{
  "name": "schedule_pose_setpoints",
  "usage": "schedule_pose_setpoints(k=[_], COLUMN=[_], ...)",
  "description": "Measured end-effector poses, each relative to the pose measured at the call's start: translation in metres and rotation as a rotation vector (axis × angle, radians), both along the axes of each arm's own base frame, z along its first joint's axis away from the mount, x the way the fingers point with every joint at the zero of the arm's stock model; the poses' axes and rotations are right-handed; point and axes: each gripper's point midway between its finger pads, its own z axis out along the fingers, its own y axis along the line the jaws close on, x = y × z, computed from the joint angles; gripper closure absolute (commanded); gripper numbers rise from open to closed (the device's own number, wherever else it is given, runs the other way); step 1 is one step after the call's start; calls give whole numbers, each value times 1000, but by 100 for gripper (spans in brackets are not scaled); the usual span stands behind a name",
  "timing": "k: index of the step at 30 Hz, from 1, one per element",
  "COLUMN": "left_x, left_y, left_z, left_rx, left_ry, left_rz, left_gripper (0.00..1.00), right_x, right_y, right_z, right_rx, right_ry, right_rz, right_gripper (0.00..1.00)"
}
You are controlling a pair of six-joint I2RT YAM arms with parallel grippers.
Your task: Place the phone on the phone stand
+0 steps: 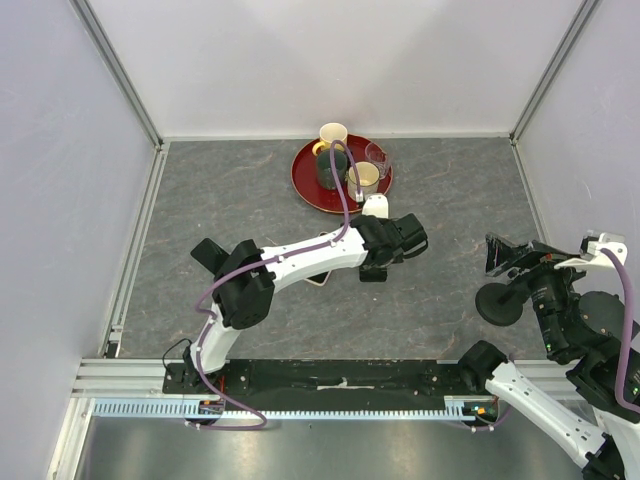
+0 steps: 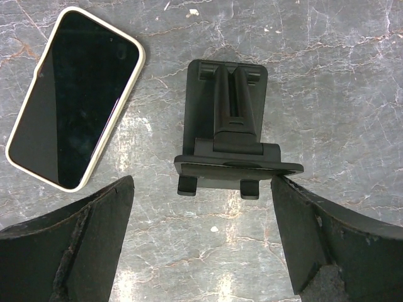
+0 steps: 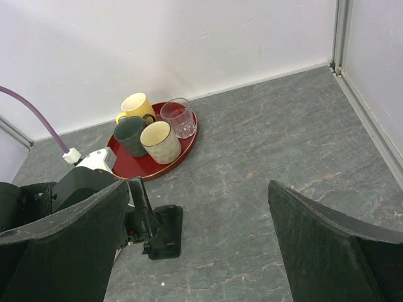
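Closest to the left wrist camera, the two dark fingers (image 2: pixel 75 245) of the left end effector (image 2: pixel 203 182) stand wide apart, with nothing between them. It hangs over a small black folding holder (image 2: pixel 228 126) that lies on the grey marbled bench (image 2: pixel 340 75). The phone (image 2: pixel 75 97) lies flat with its screen up, at about 10 o'clock from this holder, near it but not touching. Its long side is tilted. From the top camera it is mostly hidden under the left arm.

The phone stand (image 1: pixel 497 303) is the small black folding holder under the left end effector, near the phone. The right end effector (image 3: pixel 198 189) is also wide and holds nothing. At 12 o'clock a red tray (image 1: pixel 304 178) carries mugs and a clear glass (image 3: pixel 179 117). A black slab (image 1: pixel 210 254) lies at 9 o'clock from the left arm.
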Motion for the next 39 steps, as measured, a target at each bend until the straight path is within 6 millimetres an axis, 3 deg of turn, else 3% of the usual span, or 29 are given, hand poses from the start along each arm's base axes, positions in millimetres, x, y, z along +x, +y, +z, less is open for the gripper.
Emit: schedule_pose_setpoints(k=[29,39], left_x=[2,8], left_y=[-23,-27], left_z=[-6,13], left_rx=[-57,-42], left_ry=[-41,-62], left_rz=[-42,68], left_gripper=[4,4], right_x=[-2,-2], right_y=[-3,-3], right_z=[1,1], right_rx=[4,5], right_ry=[-6,-6], right_rz=[-8,-8], right_gripper=[2,2])
